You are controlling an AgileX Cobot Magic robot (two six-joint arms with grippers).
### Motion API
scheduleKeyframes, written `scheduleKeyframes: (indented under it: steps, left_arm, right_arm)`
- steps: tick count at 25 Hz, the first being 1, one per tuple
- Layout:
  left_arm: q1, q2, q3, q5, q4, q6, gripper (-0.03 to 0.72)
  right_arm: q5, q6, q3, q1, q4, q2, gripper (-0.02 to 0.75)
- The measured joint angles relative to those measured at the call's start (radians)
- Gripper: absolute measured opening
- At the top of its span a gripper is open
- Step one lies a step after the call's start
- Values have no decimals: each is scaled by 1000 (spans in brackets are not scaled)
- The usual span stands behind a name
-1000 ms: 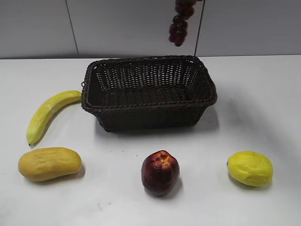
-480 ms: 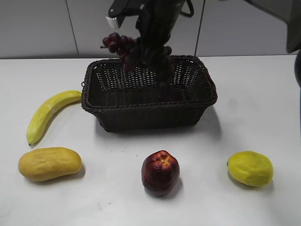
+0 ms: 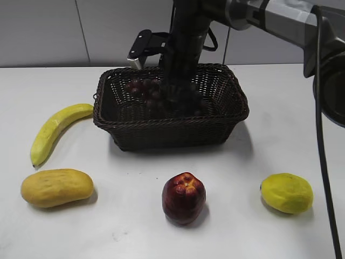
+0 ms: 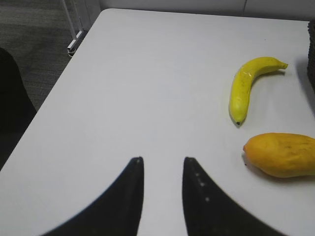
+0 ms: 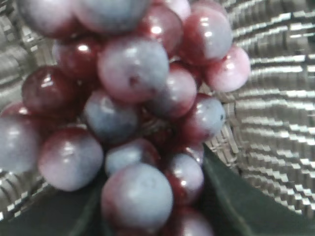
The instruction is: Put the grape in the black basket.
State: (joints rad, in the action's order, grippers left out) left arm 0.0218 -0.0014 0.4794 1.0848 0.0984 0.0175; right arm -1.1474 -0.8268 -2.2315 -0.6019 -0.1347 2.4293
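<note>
The black basket (image 3: pixel 172 135) stands at the middle back of the table. My right arm reaches down into it from the back, and my right gripper (image 3: pixel 175 89) is opening to let go of the grape (image 3: pixel 148 91), a bunch of dark purple-red grapes that lies low inside the basket. In the right wrist view the grape (image 5: pixel 128 108) fills the frame between the jaws (image 5: pixel 147 196), with the woven basket (image 5: pixel 275 113) wall right behind it. My left gripper (image 4: pixel 161 160) is open and empty, over bare table at the far left.
A banana (image 3: pixel 54 129) and a mango (image 3: pixel 56 187) lie left of the basket; both show in the left wrist view, banana (image 4: pixel 248 88), mango (image 4: pixel 283 155). A dark red apple-like fruit (image 3: pixel 184 197) and a yellow lemon-like fruit (image 3: pixel 287 192) lie in front.
My right arm has come down from above the basket with the grape. The bunch hung high, then at the rim, and now lies low inside the basket.
</note>
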Motion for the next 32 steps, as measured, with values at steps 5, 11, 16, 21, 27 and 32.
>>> scheduleKeyframes:
  steps: [5, 11, 16, 21, 27, 32]
  left_arm:
    - [0, 0, 0, 0, 0, 0, 217]
    - [0, 0, 0, 0, 0, 0, 217]
    - [0, 0, 0, 0, 0, 0, 217]
    - [0, 0, 0, 0, 0, 0, 217]
    - [0, 0, 0, 0, 0, 0, 217]
    - [0, 0, 0, 0, 0, 0, 217]
  right_arm:
    - [-18, 5, 4, 0, -7, -33, 614]
    - [17, 148, 29, 63, -13, -175, 598]
    - [46, 400, 119, 232, -13, -297, 596]
    - [37, 572, 216, 396, 9, -416, 594]
    - [-36, 722, 268, 526, 19, -518, 594]
    - [-36, 753, 459, 551, 55, -650, 594]
